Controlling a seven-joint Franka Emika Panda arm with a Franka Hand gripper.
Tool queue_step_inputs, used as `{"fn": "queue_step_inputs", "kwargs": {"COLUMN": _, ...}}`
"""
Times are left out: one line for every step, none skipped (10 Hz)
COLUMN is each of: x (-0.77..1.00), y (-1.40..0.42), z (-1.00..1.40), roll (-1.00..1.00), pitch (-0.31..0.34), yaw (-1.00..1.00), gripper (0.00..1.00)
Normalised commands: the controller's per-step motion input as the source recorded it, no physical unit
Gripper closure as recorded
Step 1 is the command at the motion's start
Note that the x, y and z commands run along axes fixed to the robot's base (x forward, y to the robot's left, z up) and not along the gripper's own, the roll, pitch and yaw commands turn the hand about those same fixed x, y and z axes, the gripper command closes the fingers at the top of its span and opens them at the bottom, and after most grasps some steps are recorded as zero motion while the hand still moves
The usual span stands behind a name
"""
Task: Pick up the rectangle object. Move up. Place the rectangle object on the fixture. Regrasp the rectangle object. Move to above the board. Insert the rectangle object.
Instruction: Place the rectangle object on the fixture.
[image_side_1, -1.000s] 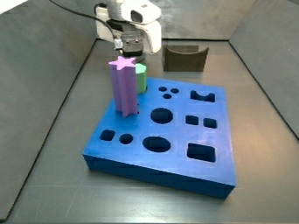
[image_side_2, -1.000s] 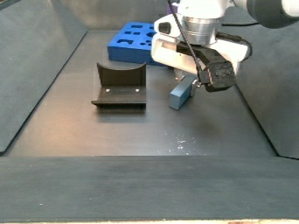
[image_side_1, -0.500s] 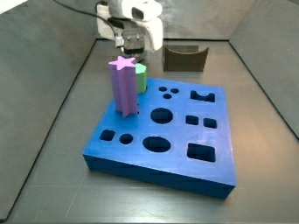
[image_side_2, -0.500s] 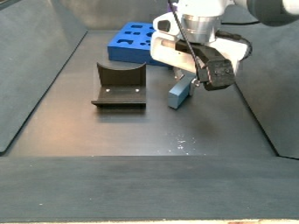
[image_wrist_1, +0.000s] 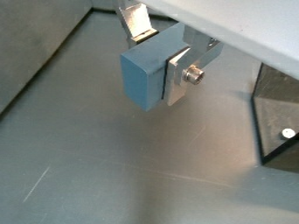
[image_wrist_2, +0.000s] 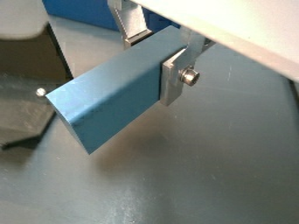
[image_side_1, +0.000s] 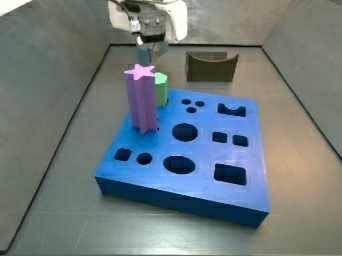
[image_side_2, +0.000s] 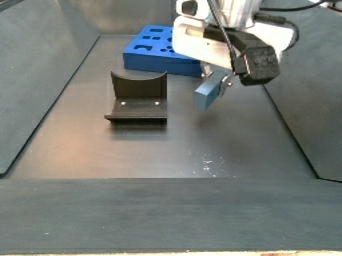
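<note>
My gripper (image_wrist_1: 158, 51) is shut on the rectangle object (image_wrist_1: 146, 74), a steel-blue bar clamped across its width between the silver fingers (image_wrist_1: 180, 75). The other wrist view shows the same hold, gripper (image_wrist_2: 155, 51) on the bar (image_wrist_2: 105, 101). In a side view the gripper (image_side_2: 221, 75) carries the bar (image_side_2: 207, 95) clear above the dark floor, to the right of the fixture (image_side_2: 136, 97). From the opposite side the gripper (image_side_1: 148, 36) and bar (image_side_1: 147, 48) hang behind the blue board (image_side_1: 201, 165), left of the fixture (image_side_1: 210, 66).
A tall purple star post (image_side_1: 142, 98) and a green peg (image_side_1: 162, 90) stand in the board's back left corner, just in front of the gripper. Grey walls enclose the floor. The board (image_side_2: 158, 52) lies beyond the fixture, whose dark edge (image_wrist_1: 281, 122) shows beside the bar.
The gripper has risen with the bar in it; the bar's lower end has left the floor. Board, post, peg and fixture have not moved.
</note>
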Motion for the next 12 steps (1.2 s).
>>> {"fn": "queue_step_inputs", "kwargs": {"x": -0.01, "y": 0.0, "z": 1.0, "roll": 0.01, "pitch": 0.038, "yaw": 0.0, "gripper": 1.0}}
{"fn": "queue_step_inputs", "kwargs": {"x": -0.01, "y": 0.0, "z": 1.0, "roll": 0.02, "pitch": 0.049, "yaw": 0.0, "gripper": 1.0}}
{"fn": "queue_step_inputs", "kwargs": {"x": -0.01, "y": 0.0, "z": 1.0, "roll": 0.02, "pitch": 0.057, "yaw": 0.0, "gripper": 1.0}}
{"fn": "queue_step_inputs", "kwargs": {"x": -0.02, "y": 0.0, "z": 1.0, "roll": 0.04, "pitch": 0.062, "yaw": -0.01, "gripper": 1.0}}
{"fn": "queue_step_inputs", "kwargs": {"x": -0.02, "y": 0.01, "z": 1.0, "roll": 0.05, "pitch": 0.06, "yaw": -0.01, "gripper": 1.0}}
{"fn": "queue_step_inputs", "kwargs": {"x": -0.03, "y": 0.01, "z": 1.0, "roll": 0.07, "pitch": 0.058, "yaw": -0.01, "gripper": 1.0}}
{"fn": "queue_step_inputs", "kwargs": {"x": -0.03, "y": 0.01, "z": 1.0, "roll": 0.08, "pitch": 0.061, "yaw": -0.01, "gripper": 1.0}}
{"fn": "queue_step_inputs", "kwargs": {"x": -0.04, "y": 0.02, "z": 1.0, "roll": 0.09, "pitch": 0.063, "yaw": -0.01, "gripper": 1.0}}
{"fn": "queue_step_inputs", "kwargs": {"x": -0.03, "y": 0.02, "z": 0.84, "roll": 0.1, "pitch": 0.071, "yaw": -0.01, "gripper": 1.0}}
{"fn": "queue_step_inputs", "kwargs": {"x": -0.02, "y": 0.01, "z": 0.64, "roll": 0.11, "pitch": 0.084, "yaw": -0.01, "gripper": 1.0}}
{"fn": "queue_step_inputs", "kwargs": {"x": -0.02, "y": 0.01, "z": 0.53, "roll": 0.11, "pitch": 0.093, "yaw": 0.0, "gripper": 1.0}}
{"fn": "queue_step_inputs", "kwargs": {"x": -0.01, "y": 0.01, "z": 0.33, "roll": 0.12, "pitch": 0.116, "yaw": 0.0, "gripper": 1.0}}
